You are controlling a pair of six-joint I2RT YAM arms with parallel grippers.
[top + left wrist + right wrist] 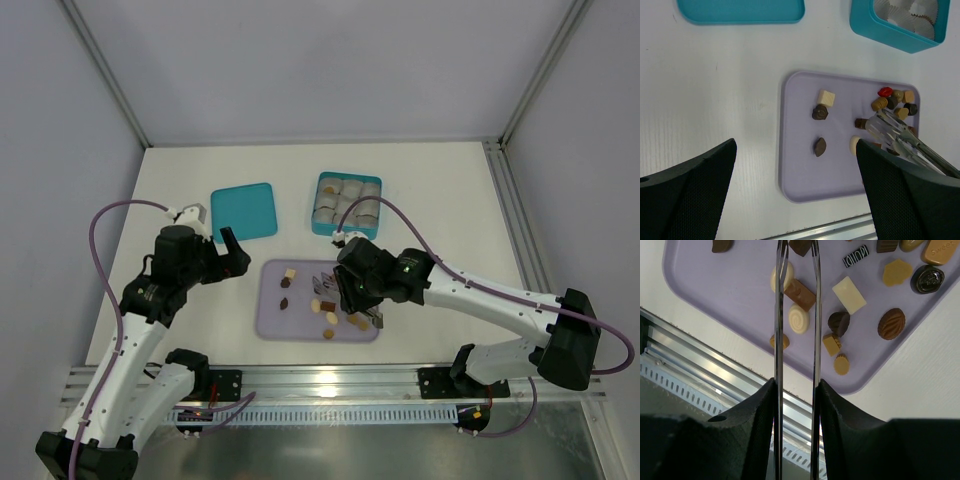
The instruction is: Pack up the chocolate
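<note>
The chocolate (820, 146) lies scattered on a lavender tray (800, 170) at lower centre of the overhead view, in dark brown, tan and cream pieces plus one red, bunched thickest at the tray's upper right corner in the left wrist view. The tray sits close to the lower edge of the table (440, 200), just above the aluminium rail (715, 375). In the right wrist view several tan pieces lie hard by the rim nearest that rail. White tabletop opens to the tray's left and across the upper part of the overhead frame. Above the tray, a teal lid (740, 10) lies flat at left and a teal box (890, 32) of pleated paper cups (910, 10) stands at right, both apart from the tray. The right gripper (796, 252), fitted with two thin metal blades, reaches over the crowded end. The blades run narrowly apart with a dark piece between their tips, cut off by the frame's top edge; whether they pinch it cannot be told. One blade half hides a tan piece. The left gripper (232, 250) hangs off the tray's upper left corner, jaws spread wide, holding nothing.
</note>
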